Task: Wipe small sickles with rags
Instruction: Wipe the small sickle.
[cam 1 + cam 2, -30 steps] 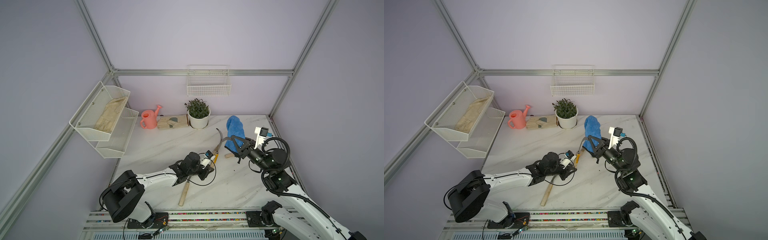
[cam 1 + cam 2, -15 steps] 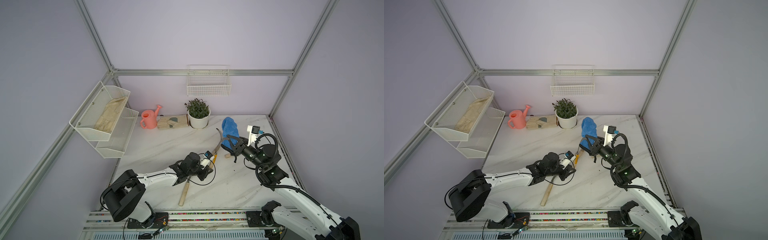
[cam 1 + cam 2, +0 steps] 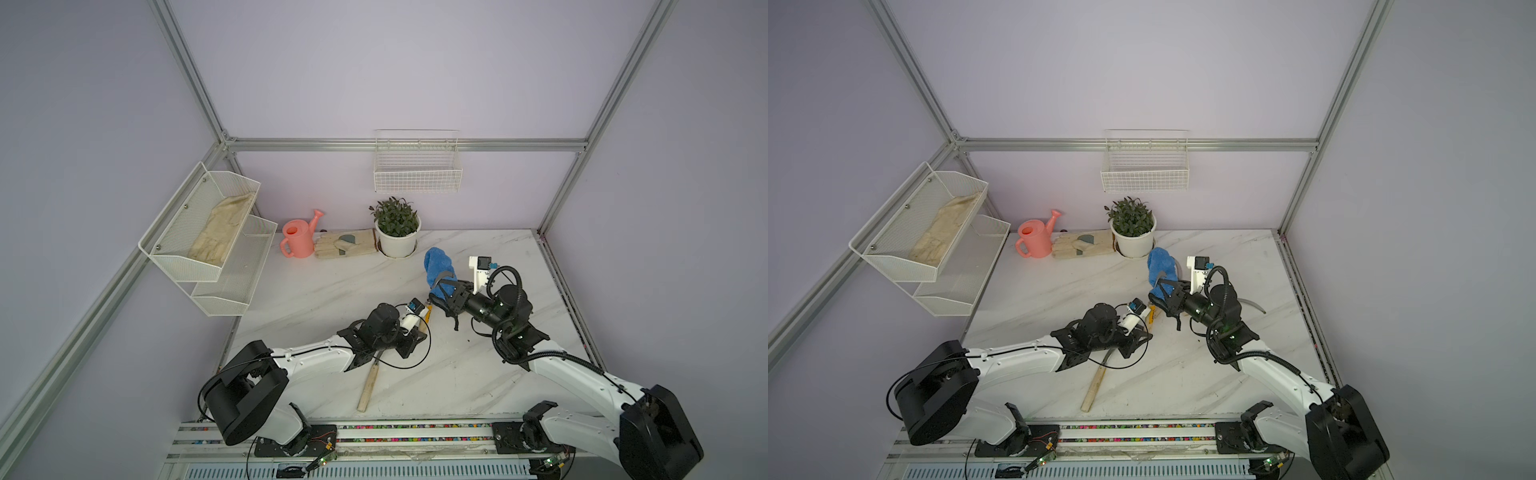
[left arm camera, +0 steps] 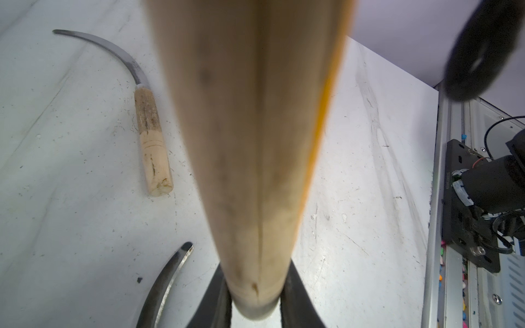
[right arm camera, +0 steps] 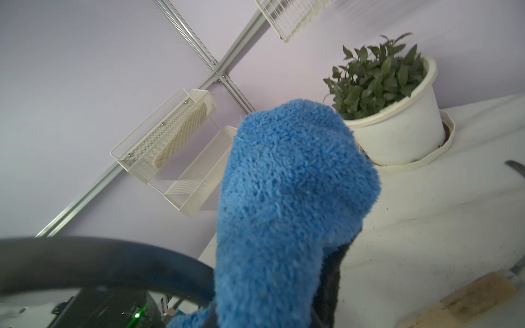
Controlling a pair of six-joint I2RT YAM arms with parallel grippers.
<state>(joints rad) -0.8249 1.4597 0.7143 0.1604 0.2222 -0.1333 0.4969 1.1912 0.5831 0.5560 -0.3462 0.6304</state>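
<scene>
Item: small sickle [image 4: 255, 142] | likely rigid, light, sharp blade | hold: wooden handle, left gripper [image 4: 255, 301] clamped there | rag [image 5: 284, 198]: soft, right gripper [image 3: 445, 296] pinching it

We are stretching our left arm [image 3: 316, 359] low and forward from the base, the left gripper [image 3: 417, 330] clamping tight on a sickle [image 3: 368, 386] by its wooden handle. We are folding our right arm [image 3: 573, 372] inward at the elbow, the right gripper [image 3: 446, 291] pinching the rag [image 3: 438, 262], our 2 grippers sitting close together.
</scene>
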